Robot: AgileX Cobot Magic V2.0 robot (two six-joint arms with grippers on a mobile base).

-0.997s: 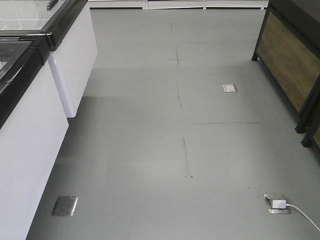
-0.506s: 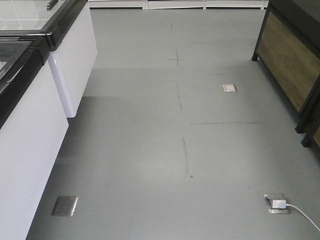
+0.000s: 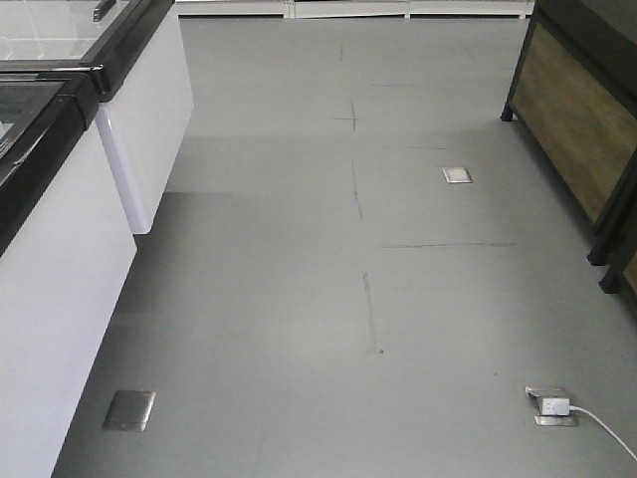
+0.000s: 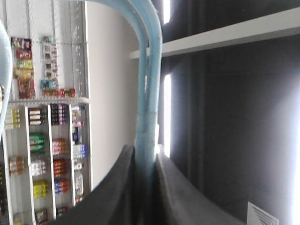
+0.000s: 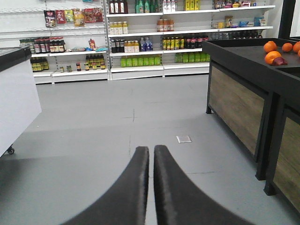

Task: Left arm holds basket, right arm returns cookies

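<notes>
The basket (image 4: 149, 84) is clamped in the left claw (image 4: 146, 151) — slippage is risked under sway; the right claw (image 5: 151, 151) is closed, empty.

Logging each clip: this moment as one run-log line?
left fingers: shut on basket handle | right fingers: shut, empty | cookies: not in view

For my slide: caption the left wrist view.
Left gripper shut on the basket handle, stocked shelves behind.
</notes>
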